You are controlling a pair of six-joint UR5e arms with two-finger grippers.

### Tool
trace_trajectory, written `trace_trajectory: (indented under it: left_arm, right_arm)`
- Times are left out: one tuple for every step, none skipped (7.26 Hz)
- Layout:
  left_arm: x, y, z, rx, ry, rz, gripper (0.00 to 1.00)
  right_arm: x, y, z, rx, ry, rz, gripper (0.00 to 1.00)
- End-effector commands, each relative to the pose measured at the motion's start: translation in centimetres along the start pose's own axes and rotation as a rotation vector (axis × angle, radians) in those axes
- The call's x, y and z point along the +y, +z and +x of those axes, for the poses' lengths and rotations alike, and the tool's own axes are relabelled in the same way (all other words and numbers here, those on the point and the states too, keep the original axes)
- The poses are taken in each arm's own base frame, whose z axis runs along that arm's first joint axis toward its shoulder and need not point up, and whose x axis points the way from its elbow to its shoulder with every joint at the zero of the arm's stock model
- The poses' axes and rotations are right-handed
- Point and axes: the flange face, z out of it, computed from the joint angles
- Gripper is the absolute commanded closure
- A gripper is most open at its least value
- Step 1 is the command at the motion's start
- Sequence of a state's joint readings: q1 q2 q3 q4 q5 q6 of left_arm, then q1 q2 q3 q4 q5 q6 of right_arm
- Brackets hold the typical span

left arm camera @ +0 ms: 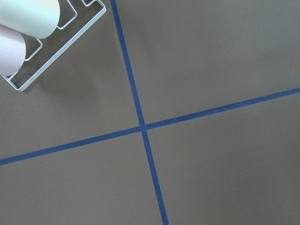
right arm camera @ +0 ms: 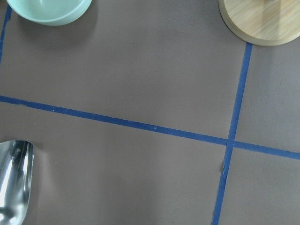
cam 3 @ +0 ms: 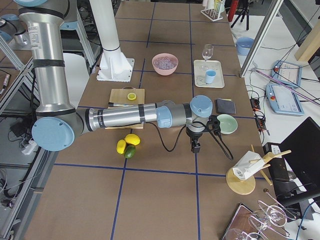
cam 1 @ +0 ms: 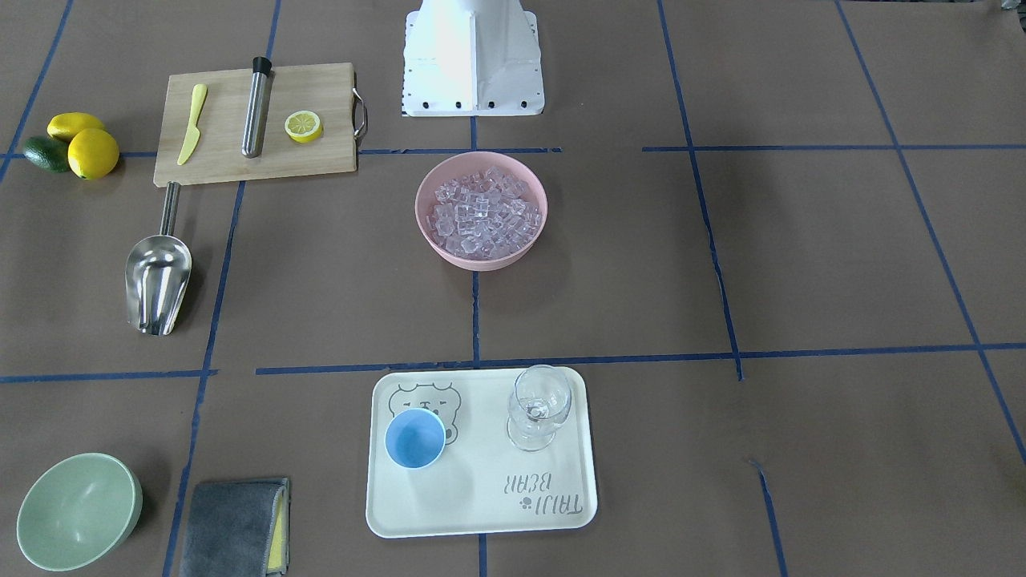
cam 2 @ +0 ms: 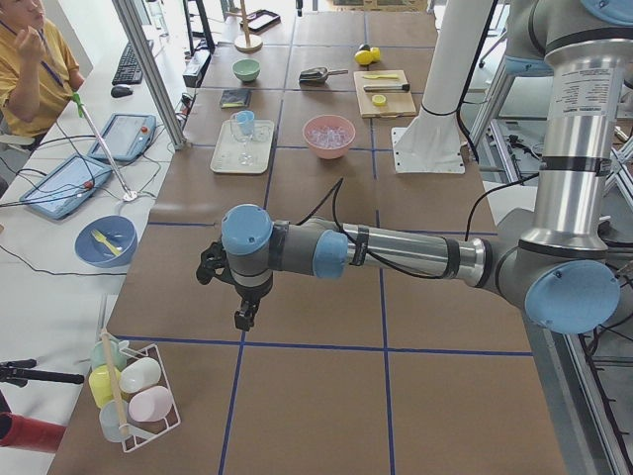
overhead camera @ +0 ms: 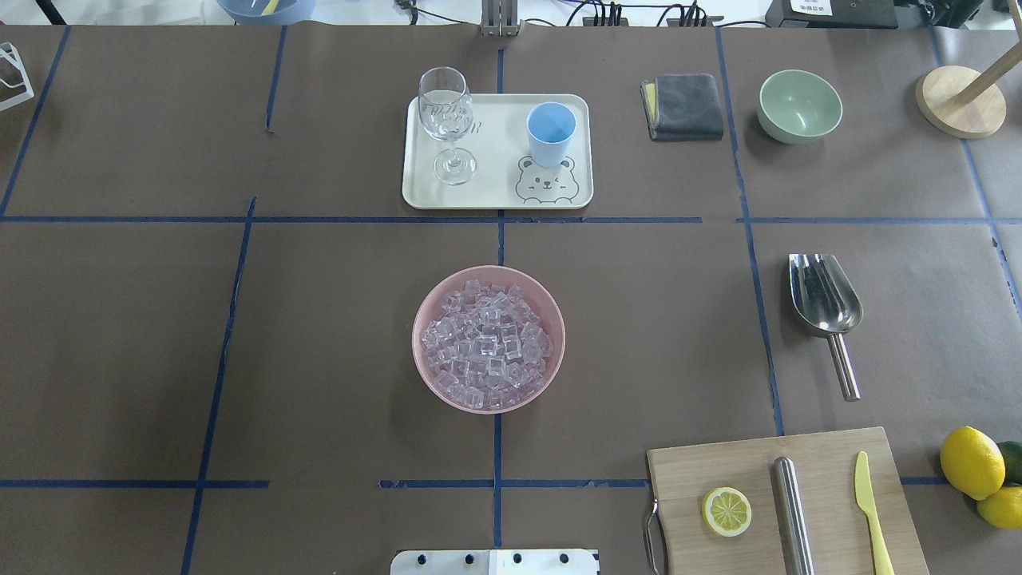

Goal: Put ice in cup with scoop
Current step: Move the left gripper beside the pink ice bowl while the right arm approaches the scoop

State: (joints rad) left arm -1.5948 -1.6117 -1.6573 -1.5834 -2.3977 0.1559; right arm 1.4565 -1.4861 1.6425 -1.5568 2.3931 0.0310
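The ice (overhead camera: pixel 489 343) fills a pink bowl (overhead camera: pixel 489 406) at the table's middle, also in the front view (cam 1: pixel 481 210). The light-blue cup (overhead camera: pixel 551 132) stands upright on a cream tray (overhead camera: pixel 495 188), also in the front view (cam 1: pixel 414 437). The steel scoop (overhead camera: pixel 824 297) lies flat on the table right of the bowl; its trough shows in the right wrist view (right arm camera: pixel 11 178). My left gripper (cam 2: pixel 244 317) hangs over bare table at the far left end. My right gripper (cam 3: pixel 194 147) hangs near the green bowl. I cannot tell whether either is open or shut.
A clear stemmed glass (overhead camera: pixel 447 120) shares the tray. A green bowl (overhead camera: pixel 798 104), grey cloth (overhead camera: pixel 685 105) and wooden stand (overhead camera: pixel 958 100) sit far right. A cutting board (overhead camera: pixel 830 455) carries a steel cylinder, lemon half and knife. A wire rack (left arm camera: pixel 47 51) lies by the left gripper.
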Motion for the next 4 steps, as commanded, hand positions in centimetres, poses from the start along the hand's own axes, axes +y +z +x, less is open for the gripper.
trace_trajectory:
  left_arm:
    - [0.48, 0.52, -0.46, -0.003, 0.032, -0.011, 0.00]
    - [0.53, 0.45, -0.48, -0.012, 0.034, -0.011, 0.00]
    - [0.52, 0.15, -0.23, -0.010, 0.036, -0.005, 0.00]
    - [0.45, 0.07, -0.06, -0.002, 0.045, 0.001, 0.00]
  right_arm:
    - [-0.08, -0.11, -0.12, -0.006, 0.007, -0.003, 0.00]
    - [-0.18, -0.25, -0.38, -0.005, 0.003, 0.000, 0.00]
    - [-0.21, -0.52, -0.55, -0.005, -0.002, 0.005, 0.00]
    - [0.17, -0.17, -0.32, -0.009, 0.005, -0.003, 0.00]
